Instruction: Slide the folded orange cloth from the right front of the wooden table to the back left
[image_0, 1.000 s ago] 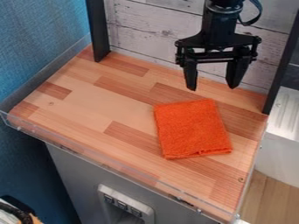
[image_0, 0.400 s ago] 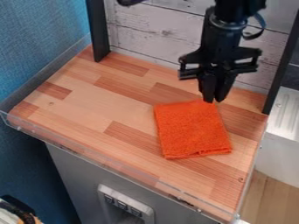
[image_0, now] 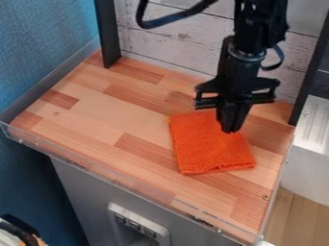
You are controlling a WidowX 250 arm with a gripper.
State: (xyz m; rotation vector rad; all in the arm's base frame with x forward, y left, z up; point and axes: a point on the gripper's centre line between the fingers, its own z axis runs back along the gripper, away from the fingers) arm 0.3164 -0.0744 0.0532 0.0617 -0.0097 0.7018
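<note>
Right, on the camera view I've got my hand (image_0: pixel 232 130) pointing down over the upper right part of the orange cloth (image_0: pixel 210 146), its two fingers closed together. Whether they pinch any fabric, I can't tell! The cloth lies on the wood-patterned table (image_0: pixel 106 113), directly under the fingertips and spreading out from them toward the camera. Behind my hand stands a whitish planked wall (image_0: pixel 173 36), with a black post (image_0: pixel 107 36) off to each side of it.

Cloth (image_0: pixel 208 149) on tabletop (image_0: pixel 109 115), plank wall (image_0: pixel 173 36) behind
</note>
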